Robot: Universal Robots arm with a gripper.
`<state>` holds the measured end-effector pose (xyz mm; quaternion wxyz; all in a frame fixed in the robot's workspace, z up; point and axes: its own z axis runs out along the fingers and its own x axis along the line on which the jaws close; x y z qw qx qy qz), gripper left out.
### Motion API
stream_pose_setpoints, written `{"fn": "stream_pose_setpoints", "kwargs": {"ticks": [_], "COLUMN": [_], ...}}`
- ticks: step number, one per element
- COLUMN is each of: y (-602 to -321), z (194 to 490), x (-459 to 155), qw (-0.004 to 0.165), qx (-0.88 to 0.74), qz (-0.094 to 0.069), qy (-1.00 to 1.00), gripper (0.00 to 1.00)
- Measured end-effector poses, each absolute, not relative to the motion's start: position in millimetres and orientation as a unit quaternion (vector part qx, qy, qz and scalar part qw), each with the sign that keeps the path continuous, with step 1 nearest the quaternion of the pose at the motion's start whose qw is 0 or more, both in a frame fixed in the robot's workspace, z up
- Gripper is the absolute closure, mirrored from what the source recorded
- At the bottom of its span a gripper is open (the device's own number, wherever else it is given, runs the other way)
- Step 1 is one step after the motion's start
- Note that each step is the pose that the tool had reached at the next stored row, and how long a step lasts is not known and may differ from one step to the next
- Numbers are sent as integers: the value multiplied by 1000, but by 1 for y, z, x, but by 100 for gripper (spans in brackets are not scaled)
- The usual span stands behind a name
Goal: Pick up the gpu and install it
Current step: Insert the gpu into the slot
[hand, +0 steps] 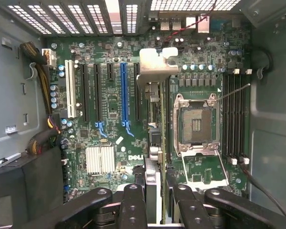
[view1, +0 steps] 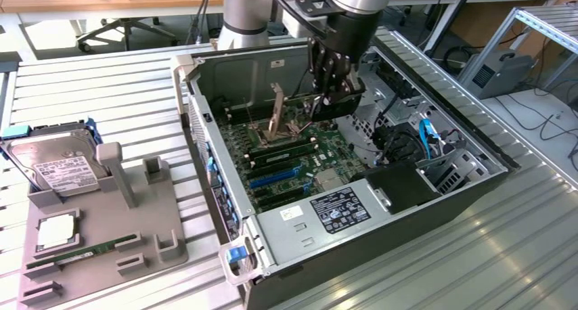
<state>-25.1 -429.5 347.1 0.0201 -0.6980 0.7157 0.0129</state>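
Observation:
The gpu [hand: 155, 71] is a dark card seen edge-on in the wrist view, its silvery end bracket pointing toward the case's vented rear wall. My gripper [hand: 157, 183] is shut on it, one finger [hand: 133, 200] on each side. It hangs above the motherboard [hand: 109, 124], beside the blue slot [hand: 124, 95] and the black slots, on the side toward the bare processor socket [hand: 195, 124]. In the exterior view my gripper [view1: 332, 97] reaches down into the open computer case [view1: 298, 256], and the gpu [view1: 294, 110] sticks out toward the exterior view's left.
The power supply [view1: 339, 208] and drive cage [view1: 451, 171] fill the case's near end. Cables [hand: 43, 95] run along one case wall. On the exterior view's left a grey holder [view1: 108, 256] carries a hard drive [view1: 54, 164], a processor [view1: 56, 232] and a RAM stick [view1: 81, 249].

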Motion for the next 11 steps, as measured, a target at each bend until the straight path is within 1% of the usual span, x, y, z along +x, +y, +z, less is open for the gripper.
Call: {"fn": "stream_pose_setpoints", "kwargs": {"ticks": [11], "y": [-433], "z": [347], "x": [-25], "qw": [20], "qx": [-698], "qz": [13], "qy": [716], "gripper": [73]}}
